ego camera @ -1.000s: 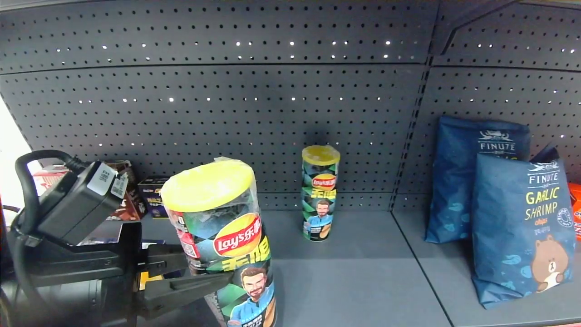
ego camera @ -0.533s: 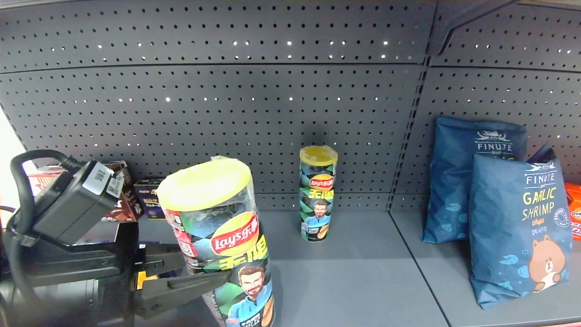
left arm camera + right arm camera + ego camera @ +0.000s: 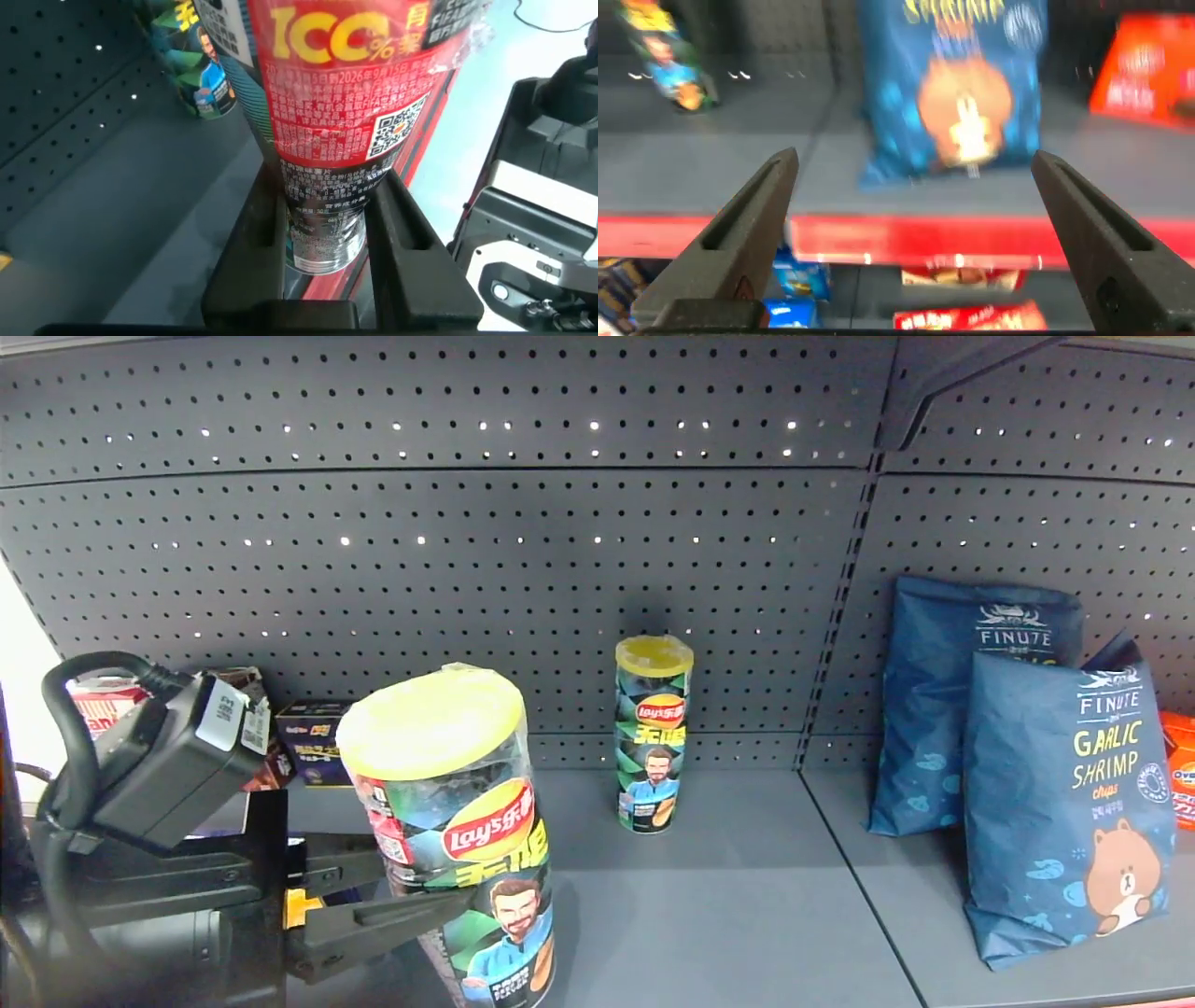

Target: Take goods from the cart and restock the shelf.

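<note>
Grip: clamps can around its middle with left gripper, likely to keep it upright and the lid end clear. Holds it in front and to the left of shelved can, at shelf front edge; cannot tell whether base touches. Suggests placement ahead of shelved can, label outward, to match. Shows right gripper spread wide, holding nothing, right of shelved can, facing bag.
</note>
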Tool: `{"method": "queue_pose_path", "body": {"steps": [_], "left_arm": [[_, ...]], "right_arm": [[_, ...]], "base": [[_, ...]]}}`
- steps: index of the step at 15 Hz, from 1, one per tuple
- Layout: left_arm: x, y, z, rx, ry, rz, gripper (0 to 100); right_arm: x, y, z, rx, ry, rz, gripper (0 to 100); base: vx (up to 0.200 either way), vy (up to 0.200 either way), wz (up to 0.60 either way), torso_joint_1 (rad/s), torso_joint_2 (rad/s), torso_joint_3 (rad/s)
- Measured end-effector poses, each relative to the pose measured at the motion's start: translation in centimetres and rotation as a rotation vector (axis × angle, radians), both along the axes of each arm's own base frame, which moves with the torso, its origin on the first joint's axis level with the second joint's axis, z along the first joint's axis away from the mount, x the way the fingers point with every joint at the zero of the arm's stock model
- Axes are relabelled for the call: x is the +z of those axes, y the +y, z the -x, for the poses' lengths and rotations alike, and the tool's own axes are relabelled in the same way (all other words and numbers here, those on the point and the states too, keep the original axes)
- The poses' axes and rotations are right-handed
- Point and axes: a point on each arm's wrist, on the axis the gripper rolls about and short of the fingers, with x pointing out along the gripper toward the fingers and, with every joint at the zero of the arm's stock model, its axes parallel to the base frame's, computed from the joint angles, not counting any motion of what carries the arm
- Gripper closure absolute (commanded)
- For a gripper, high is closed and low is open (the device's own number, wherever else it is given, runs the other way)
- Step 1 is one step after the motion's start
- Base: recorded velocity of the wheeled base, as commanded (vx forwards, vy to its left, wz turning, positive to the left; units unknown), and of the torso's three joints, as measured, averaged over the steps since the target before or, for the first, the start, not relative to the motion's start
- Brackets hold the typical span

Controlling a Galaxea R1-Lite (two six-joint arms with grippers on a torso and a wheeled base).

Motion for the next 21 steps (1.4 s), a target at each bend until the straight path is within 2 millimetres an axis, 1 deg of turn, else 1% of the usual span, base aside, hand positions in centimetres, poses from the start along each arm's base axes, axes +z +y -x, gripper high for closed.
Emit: {"method": "queue_pose_path", "body": {"steps": [3,6,8,10,13,16,19,20,21], "left_arm": [[-0.6,-0.1,0.0,-0.003,0.025,-0.011,100],[-1.1,0.0,0.0,-0.001,0.040,-0.019,100],[-1.2,0.1,0.0,0.002,0.041,-0.019,100],[-1.1,0.2,0.0,0.008,0.037,-0.016,100],[-1.0,0.6,-0.3,0.033,0.034,-0.013,100],[-1.0,0.7,-0.4,0.043,0.036,-0.012,100],[-1.1,0.8,-0.5,0.049,0.041,-0.015,100],[-1.1,0.8,-0.5,0.049,0.042,-0.014,100],[-1.2,0.8,-0.5,0.052,0.043,-0.015,100]], "right_arm": [[3.1,0.3,-2.2,0.169,0.067,0.147,0],[6.5,1.3,-5.0,0.335,0.108,0.185,0],[8.7,2.6,-7.6,0.422,0.140,0.201,0],[10.0,4.2,-10.3,0.469,0.153,0.204,0],[10.4,7.3,-14.8,0.515,0.146,0.189,0],[9.6,10.2,-18.2,0.539,0.203,0.202,0],[9.7,13.1,-22.3,0.547,0.200,0.142,0],[9.8,13.9,-23.5,0.550,0.199,0.117,0],[9.6,14.4,-24.3,0.573,0.205,0.111,0]], "base": [[0.000,0.000,0.00,0.000,0.00,0.000],[0.000,0.000,0.00,0.000,0.00,0.000],[0.000,0.000,0.00,0.000,0.00,0.000],[0.000,0.000,0.00,0.000,0.00,0.000],[0.000,0.000,0.00,0.000,0.00,0.000],[0.000,0.000,0.00,0.000,0.00,0.000],[0.000,0.000,0.00,0.000,0.00,0.000],[0.000,0.000,0.00,0.000,0.00,0.000],[0.000,0.000,0.00,0.000,0.00,0.000]]}}
